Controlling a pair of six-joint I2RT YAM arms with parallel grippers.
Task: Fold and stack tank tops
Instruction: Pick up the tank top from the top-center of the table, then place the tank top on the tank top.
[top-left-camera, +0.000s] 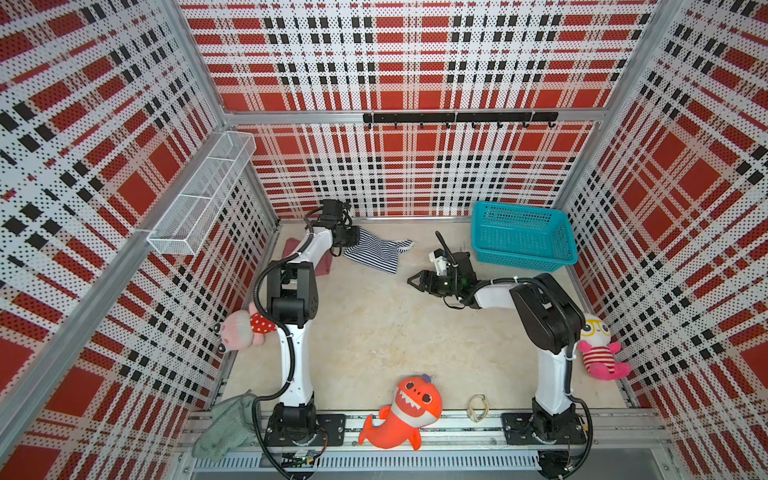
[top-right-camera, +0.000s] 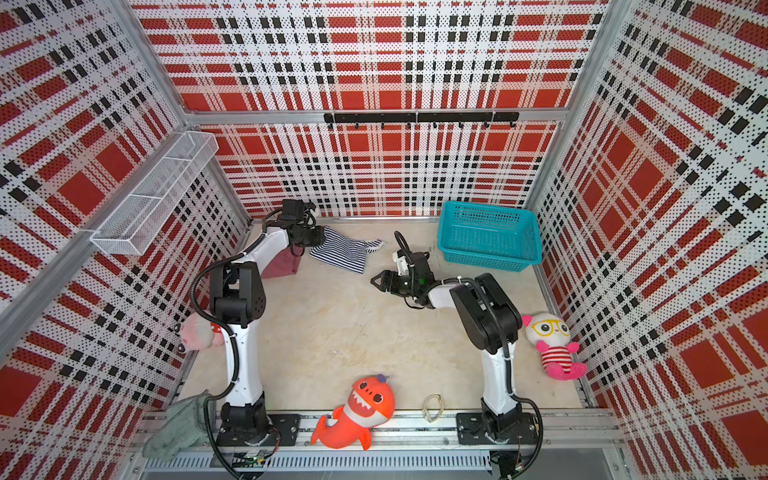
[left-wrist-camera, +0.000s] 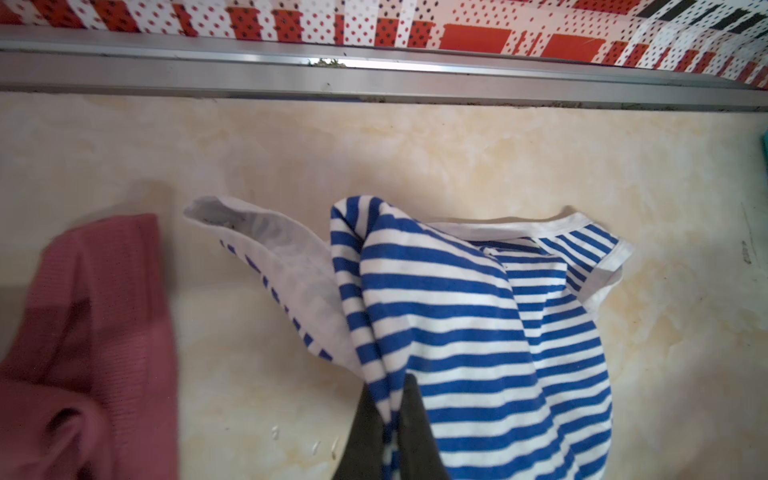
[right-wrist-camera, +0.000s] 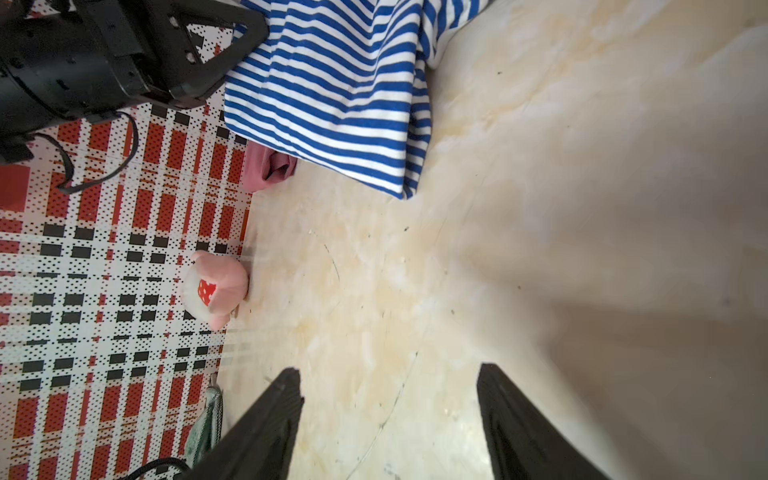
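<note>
Blue-white striped cloth tank top (top-left-camera: 376, 249), 11 o'clock on beige counter (top-left-camera: 374, 332), being pinched by left pincer (left-wrist-camera: 387, 384); right pincer (right-wrist-camera: 388, 370) spread, empty. Risk: single-point hold, cloth being bunched, neighbouring plain maroon tank top (left-wrist-camera: 95, 311) being dragged.

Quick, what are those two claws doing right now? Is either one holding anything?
Left claw: closed, pinching the striped tank top.
Right claw: open, holding nothing.

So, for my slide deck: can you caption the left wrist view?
Left gripper shut on a bunched fold of the striped tank top, maroon tank top lying beside it.
</note>
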